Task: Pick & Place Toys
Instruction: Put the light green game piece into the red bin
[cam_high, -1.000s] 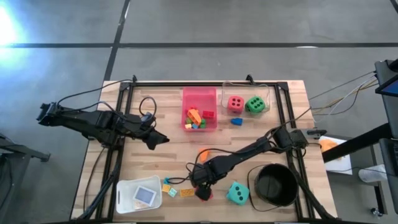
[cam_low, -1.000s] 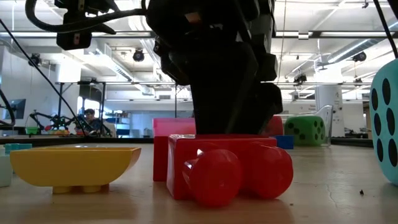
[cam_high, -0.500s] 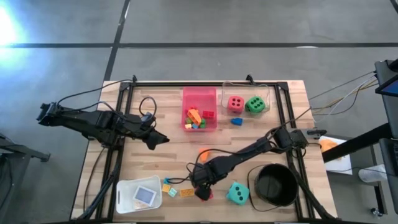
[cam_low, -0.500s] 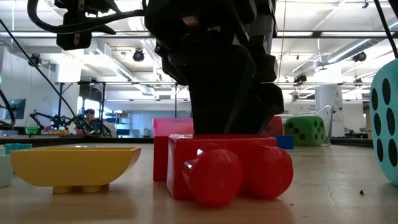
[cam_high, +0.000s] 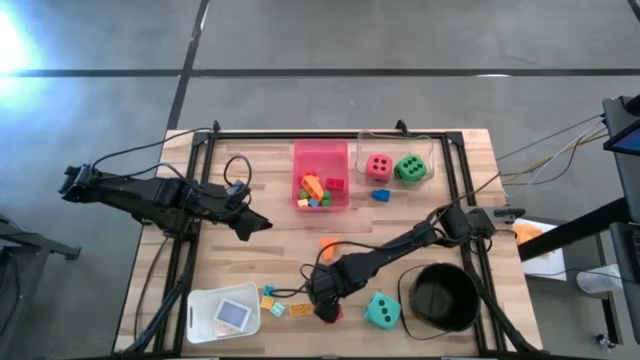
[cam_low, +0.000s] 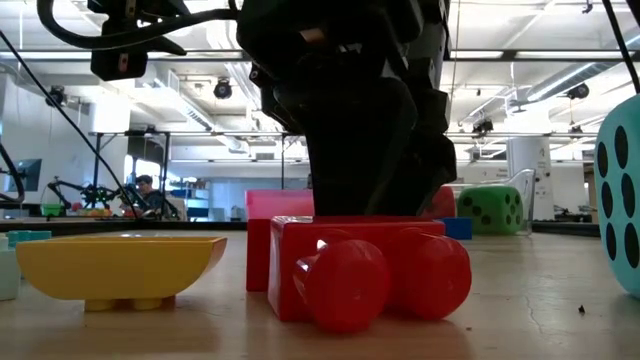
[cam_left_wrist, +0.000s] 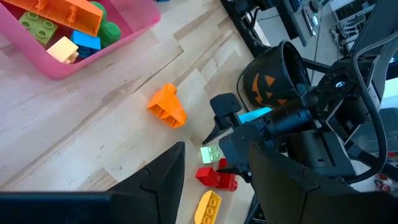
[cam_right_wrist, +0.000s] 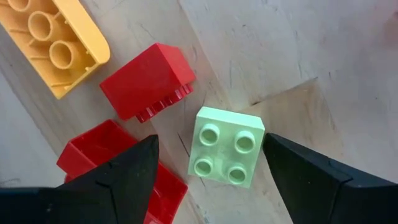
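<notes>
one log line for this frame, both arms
right gripper: open, low over light green brick, beside red bricks | left gripper: idle, table's left | pink tray: holds bricks | bucket: nothing visible inside

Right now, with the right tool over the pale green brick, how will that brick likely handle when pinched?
The pale green brick looks like rigid moulded plastic, so probably stiff and light. It lies flat, studs up, unlikely to roll. Its glossy sides may slip between the open right tool.

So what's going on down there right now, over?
Right gripper open, low over pale green brick. Red bricks crowd one finger's side. Left gripper waiting, empty, mid-table.
</notes>
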